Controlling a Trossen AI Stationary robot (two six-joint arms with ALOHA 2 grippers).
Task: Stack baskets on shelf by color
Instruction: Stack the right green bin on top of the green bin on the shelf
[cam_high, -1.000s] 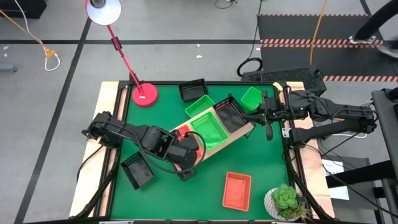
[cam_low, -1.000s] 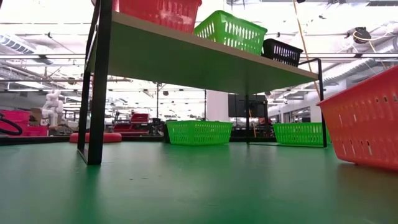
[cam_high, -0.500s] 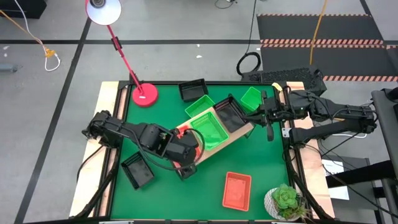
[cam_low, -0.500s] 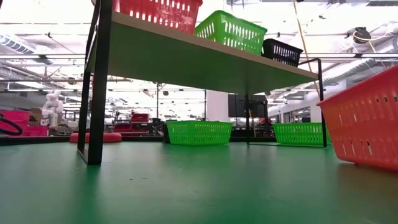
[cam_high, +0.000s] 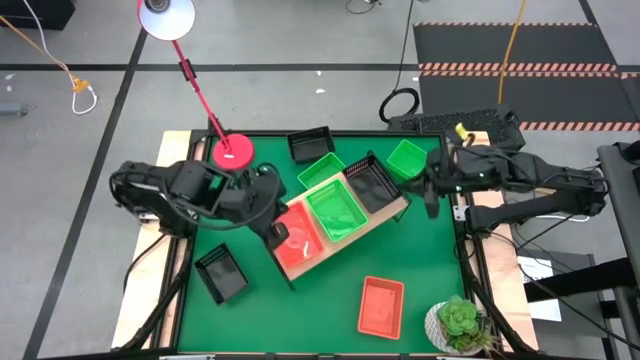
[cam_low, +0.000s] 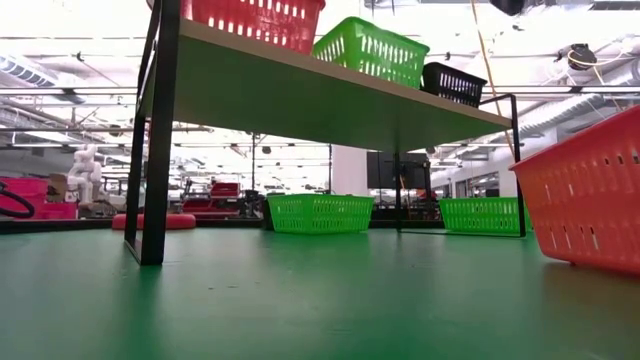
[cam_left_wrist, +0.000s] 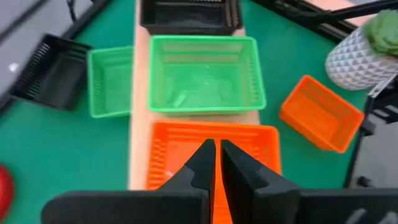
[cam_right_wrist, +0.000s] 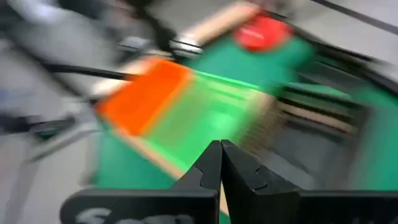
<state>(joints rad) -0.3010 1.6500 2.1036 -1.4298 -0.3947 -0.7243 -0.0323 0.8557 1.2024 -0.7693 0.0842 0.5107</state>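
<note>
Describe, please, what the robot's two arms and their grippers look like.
Both arms are dark, nearly black, built of chunky jointed segments with black cables trailing along them. The left gripper and the right gripper each end in two flat, matte-black fingers that taper to narrow tips. A small yellow part shows on the right arm near its wrist.

**Three baskets in a row on the shelf**

The left end effector (cam_left_wrist: 217, 163) hangs over the shelf (cam_left_wrist: 140, 112), fingers pressed together. On the shelf sit an orange basket (cam_left_wrist: 180, 149), a green basket (cam_left_wrist: 203, 73) and a black basket (cam_left_wrist: 188, 14). Beside it on the table (cam_left_wrist: 50, 143) lie another green basket (cam_left_wrist: 109, 81) and an orange one (cam_left_wrist: 320, 113).
</note>
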